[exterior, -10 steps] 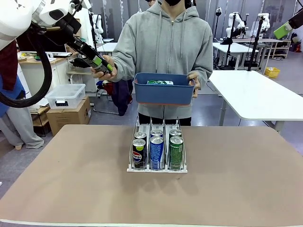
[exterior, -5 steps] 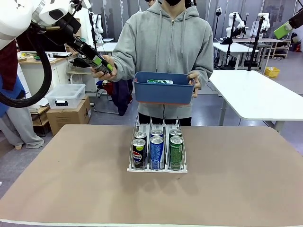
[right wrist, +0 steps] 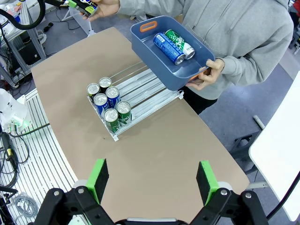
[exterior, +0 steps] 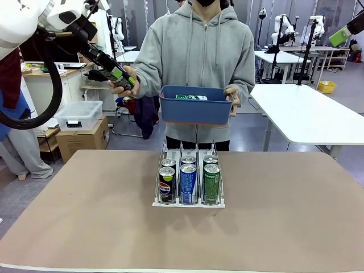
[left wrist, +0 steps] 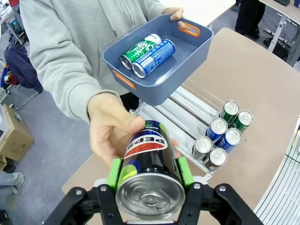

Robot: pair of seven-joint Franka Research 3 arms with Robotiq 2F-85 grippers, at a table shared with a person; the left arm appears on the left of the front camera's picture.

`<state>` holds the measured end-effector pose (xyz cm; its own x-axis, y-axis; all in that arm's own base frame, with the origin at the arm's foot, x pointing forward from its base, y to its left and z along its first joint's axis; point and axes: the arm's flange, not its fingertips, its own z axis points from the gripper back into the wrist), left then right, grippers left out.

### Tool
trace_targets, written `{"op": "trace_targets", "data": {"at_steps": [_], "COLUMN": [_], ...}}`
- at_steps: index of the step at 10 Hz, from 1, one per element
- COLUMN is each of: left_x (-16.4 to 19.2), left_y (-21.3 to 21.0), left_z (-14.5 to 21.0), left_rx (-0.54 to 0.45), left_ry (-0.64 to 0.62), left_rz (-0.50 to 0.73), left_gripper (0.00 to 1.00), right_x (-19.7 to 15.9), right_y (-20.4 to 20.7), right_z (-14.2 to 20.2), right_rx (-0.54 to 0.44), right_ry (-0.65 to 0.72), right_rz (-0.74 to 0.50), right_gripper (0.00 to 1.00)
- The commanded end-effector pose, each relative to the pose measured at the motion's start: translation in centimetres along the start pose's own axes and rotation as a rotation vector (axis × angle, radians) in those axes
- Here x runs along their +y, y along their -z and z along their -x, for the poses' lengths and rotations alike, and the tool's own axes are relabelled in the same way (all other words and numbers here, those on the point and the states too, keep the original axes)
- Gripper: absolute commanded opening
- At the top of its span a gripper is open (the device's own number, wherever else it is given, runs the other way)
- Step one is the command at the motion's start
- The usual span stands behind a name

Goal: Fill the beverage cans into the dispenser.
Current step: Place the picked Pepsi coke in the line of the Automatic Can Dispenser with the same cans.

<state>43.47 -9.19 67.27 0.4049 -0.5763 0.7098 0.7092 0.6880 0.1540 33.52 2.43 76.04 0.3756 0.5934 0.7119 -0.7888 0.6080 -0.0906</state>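
Status: about two-thirds done, by my read.

The dispenser (exterior: 188,204) sits mid-counter (exterior: 284,222) with six cans loaded, two deep in each of its three lanes. All stand upright, packed against its front lip. The front row is a loaded Pepsi can (exterior: 166,186), a blue can (exterior: 188,183) and a green can (exterior: 211,183), with three back-row cans (exterior: 188,161) right behind them. The rear stretch of every lane is bare rail, so there looks to be room.

My left fingers (left wrist: 149,174) are clamped on a seventh, the held Pepsi can (left wrist: 145,145), pads on its sides, silver top toward my wrist. It's up in the air, left of and beyond the dispenser's far end, well apart from it. The person's hand (left wrist: 112,129) is cupped around the can's other end, touching it. I judge the handover unfinished, and I can't tell who carries the weight.

My right fingers (right wrist: 153,180) are spread wide and empty, high over the counter, well apart from the dispenser.

The person's other hand (exterior: 233,98) holds the blue tub (exterior: 196,111) above the dispenser's far end. Two cans lie side by side in it, a green tub can (left wrist: 138,48) and a blue tub can (left wrist: 152,57).

Left to do:
- Get the held Pepsi can clear of the hand and into a lane, probably the Pepsi lane.
- Load the two tub cans.

That's three to go against six in.
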Motion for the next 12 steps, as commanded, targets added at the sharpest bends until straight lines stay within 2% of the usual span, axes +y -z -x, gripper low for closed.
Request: {"op": "trace_targets", "data": {"at_steps": [1,12], "left_x": [0.02,0.02], "left_y": [-0.19,-0.19], "left_z": [-0.04,-0.04], "left_rx": [-0.004,-0.004], "left_ry": [0.0,0.0], "left_rz": [-0.002,-0.002], "left_gripper": [0.07,0.07], "right_x": [-0.03,-0.03], "right_y": [0.04,0.04], "right_z": [0.0,0.0], "right_rx": [0.0,0.0], "right_ry": [0.0,0.0], "right_rz": [-0.001,-0.001], "right_gripper": [1.0,1.0]}}
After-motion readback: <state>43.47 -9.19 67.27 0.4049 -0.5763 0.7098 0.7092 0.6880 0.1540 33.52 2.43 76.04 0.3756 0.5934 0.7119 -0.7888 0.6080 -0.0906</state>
